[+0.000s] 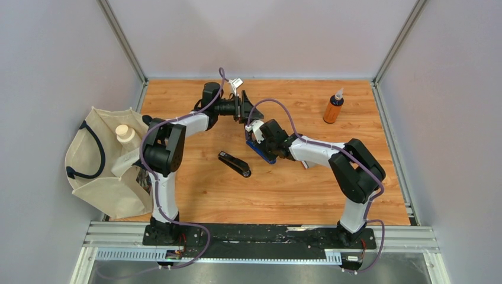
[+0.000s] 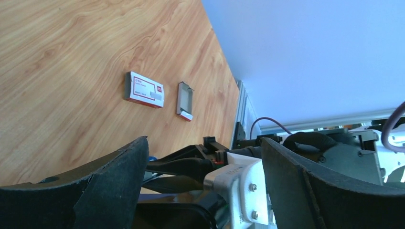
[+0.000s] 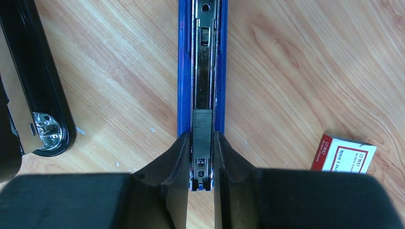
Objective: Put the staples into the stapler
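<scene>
— Right tool point(image 3: 202, 141): what is it doing?

— It is pinching the small silvery-grey staple strip point(image 3: 202, 123) by its two long sides. The fingers are nearly closed, with only the strip's width between them. On the far side, the left tool point(image 2: 204, 143) is hanging wide open and carrying nothing.

— Where is the strip sitting?

— Over the open metal channel of the blue stapler point(image 3: 184, 57), at the end of the channel nearest the fingers, around the middle of the wooden surface point(image 3: 296, 71). I cannot tell whether it is resting on the rail or riding just above it. The tiny white cardboard box with the red label point(image 3: 345, 153) is lying to the right, well apart, and a black stapler point(image 3: 40, 86) is lying to the left.

— How is it going to handle?

— Lightly and delicately, I'd judge. A glued strip is weighing next to nothing, but it is liable to snap if bent, and smooth metal is apt to slip. Gripping the flat sides near the back end is looking sensible, and gentle pressure should be enough.

— And which way is it pointing?

— Its long axis is running along the channel, straight away from the fingers. From overhead that is reading as roughly toward the far left. It is lining up squarely with the rail, not skewed.
</scene>
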